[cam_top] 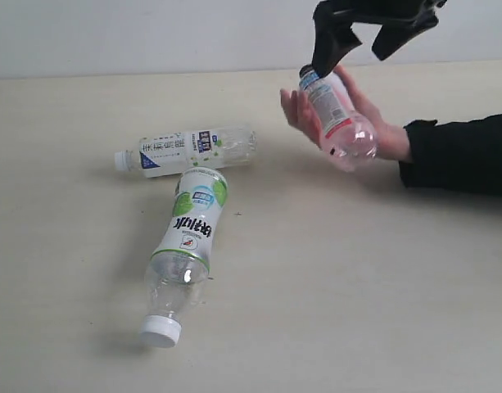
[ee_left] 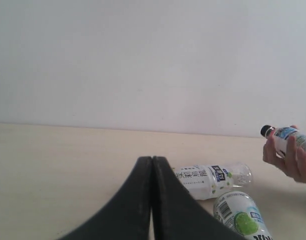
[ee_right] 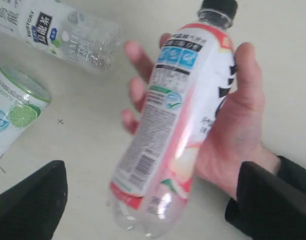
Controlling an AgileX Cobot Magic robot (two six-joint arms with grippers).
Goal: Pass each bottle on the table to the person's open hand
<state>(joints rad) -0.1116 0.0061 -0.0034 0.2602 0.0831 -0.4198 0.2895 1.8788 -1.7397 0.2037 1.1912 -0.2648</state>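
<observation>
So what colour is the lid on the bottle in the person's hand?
Black; the lid shows best in the right wrist view.

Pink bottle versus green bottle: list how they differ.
The pink bottle rests in the hand; the green bottle lies on the table. The pink bottle has a black cap, the green bottle a white cap. Both are clear plastic with printed labels.
</observation>
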